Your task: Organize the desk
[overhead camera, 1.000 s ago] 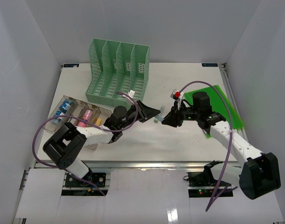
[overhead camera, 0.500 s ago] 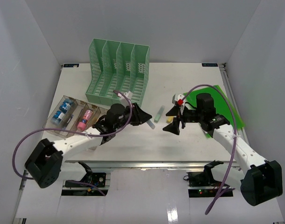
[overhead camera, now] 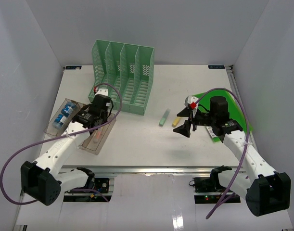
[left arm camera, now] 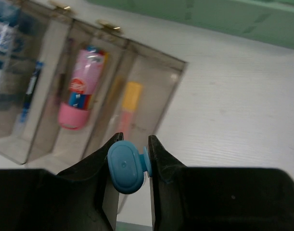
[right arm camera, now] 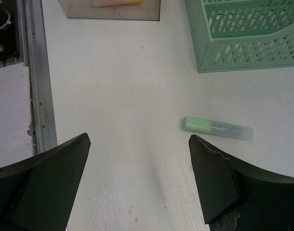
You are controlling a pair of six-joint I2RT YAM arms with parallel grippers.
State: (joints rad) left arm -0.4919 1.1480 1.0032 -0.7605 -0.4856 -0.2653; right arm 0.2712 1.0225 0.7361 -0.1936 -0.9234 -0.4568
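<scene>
Blue cap (left arm camera: 123,167) clamped in left gripper (left arm camera: 135,139) over tray (left arm camera: 178,67)
right gripper (right arm camera: 138,139) spread wide above desk (right arm camera: 113,72); green pen (right arm camera: 218,127) to its left

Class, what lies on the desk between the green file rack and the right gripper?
A green pen and a small yellow item lie there, as the overhead view shows.

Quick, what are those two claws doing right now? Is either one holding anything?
The left claw is closed on a small blue item.
The right claw is open, holding nothing.
</scene>
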